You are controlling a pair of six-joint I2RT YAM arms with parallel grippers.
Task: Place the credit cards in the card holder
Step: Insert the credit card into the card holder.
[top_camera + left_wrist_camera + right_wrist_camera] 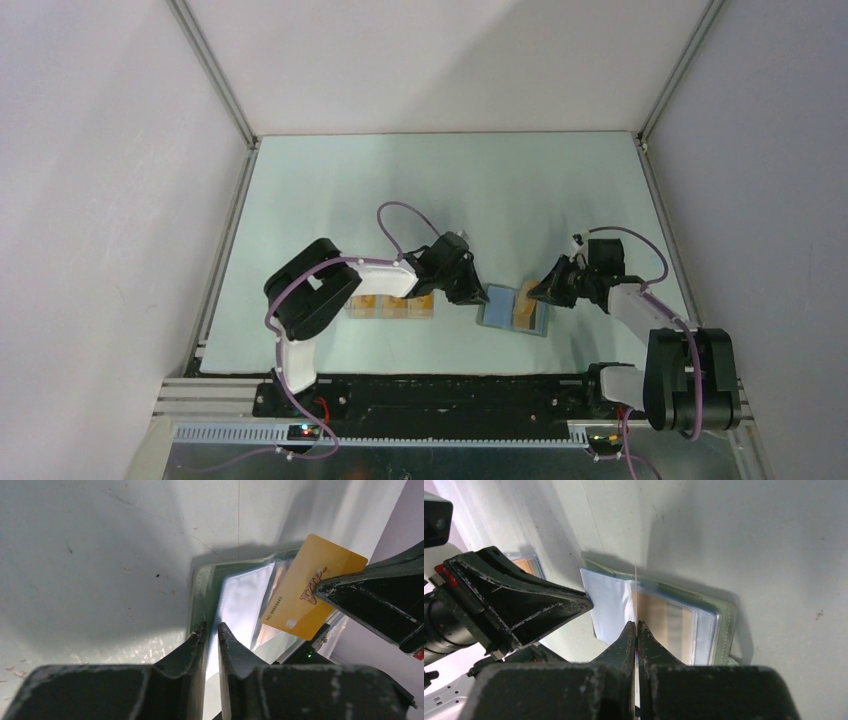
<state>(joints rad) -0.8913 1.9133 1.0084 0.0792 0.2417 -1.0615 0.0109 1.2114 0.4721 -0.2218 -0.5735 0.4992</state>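
The credit card (pixel 312 587) stands on edge just above the middle of the open card holder (pixel 497 306), which lies flat on the table (pixel 420 200) between the arms. The right gripper (pixel 637 628) is squeezed tight on the card, and the pockets are right below it. The left gripper (pixel 212 627), almost closed, pinches the holder's clear page. More cards (pixel 390 306) lie by the left arm.

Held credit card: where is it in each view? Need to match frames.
Top external: credit card right of centre, over the open card holder, at the right end effector.
Left wrist: card upper right, face-on, yellow.
Right wrist: card centre, edge-on, a thin line between the fingers.
Shared landmark: the card holder's green rim.
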